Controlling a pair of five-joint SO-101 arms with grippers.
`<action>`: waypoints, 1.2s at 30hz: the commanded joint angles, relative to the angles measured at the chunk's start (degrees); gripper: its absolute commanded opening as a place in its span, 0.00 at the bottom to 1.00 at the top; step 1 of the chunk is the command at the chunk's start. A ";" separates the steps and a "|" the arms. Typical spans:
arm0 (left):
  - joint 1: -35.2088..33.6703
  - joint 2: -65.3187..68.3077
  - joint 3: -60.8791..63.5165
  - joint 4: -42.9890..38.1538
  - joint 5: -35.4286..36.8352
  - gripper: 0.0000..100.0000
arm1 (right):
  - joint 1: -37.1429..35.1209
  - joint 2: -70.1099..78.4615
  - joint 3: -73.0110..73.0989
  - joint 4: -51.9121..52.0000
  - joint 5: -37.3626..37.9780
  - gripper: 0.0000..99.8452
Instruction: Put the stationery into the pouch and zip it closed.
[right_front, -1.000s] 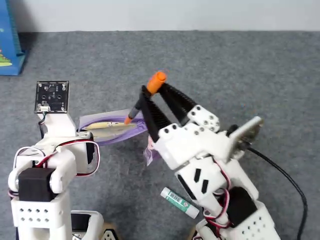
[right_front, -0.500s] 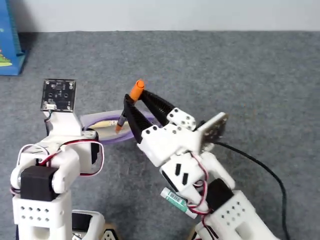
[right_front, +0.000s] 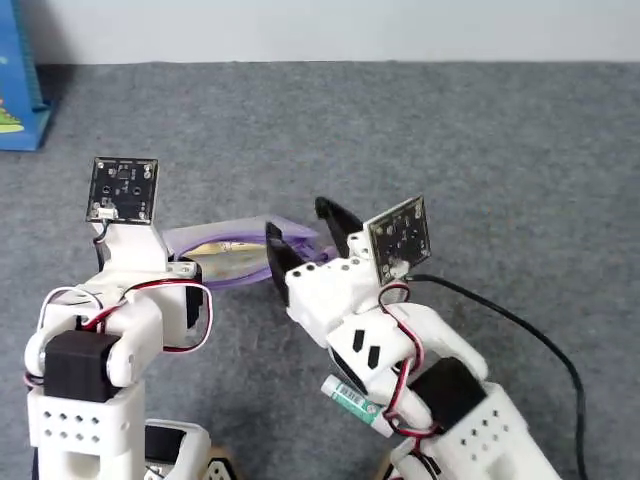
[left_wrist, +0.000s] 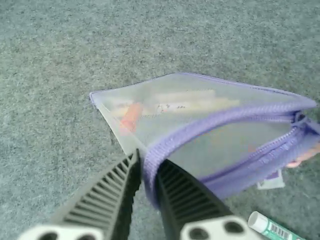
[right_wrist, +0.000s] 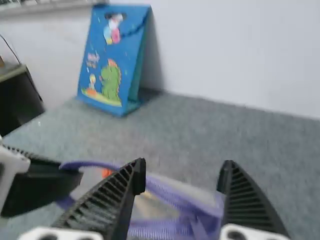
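A translucent purple-zipped pouch lies on the grey carpet between the arms, its mouth gaping. My left gripper is shut on the pouch at its zipper rim. Inside lie an orange pen and pale stationery. My right gripper hovers open and empty just above the pouch mouth; between its fingers I see the pouch, and left of them a bit of the orange pen. A white-and-green glue stick rests on the carpet by the right arm's base, and the glue stick lies just past the pouch's open end.
A blue gift bag stands at the far left against the wall, and the blue gift bag rises behind the pouch. The right arm's black cable trails over the carpet. Open carpet stretches to the back and right.
The right gripper carried the orange pen left and down to the pouch mouth and let it go; the pen is now inside and the gripper is empty. The left arm hardly moved.
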 joint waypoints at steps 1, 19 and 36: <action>-2.20 -0.70 -2.95 0.18 0.79 0.01 | -0.04 -1.27 -8.35 16.75 -0.79 0.20; -4.31 -0.70 -2.77 0.26 0.79 0.01 | 2.42 -1.27 5.01 46.81 4.57 0.20; -4.22 -0.70 -1.71 -0.09 0.70 0.01 | -8.31 3.38 10.29 43.47 9.14 0.20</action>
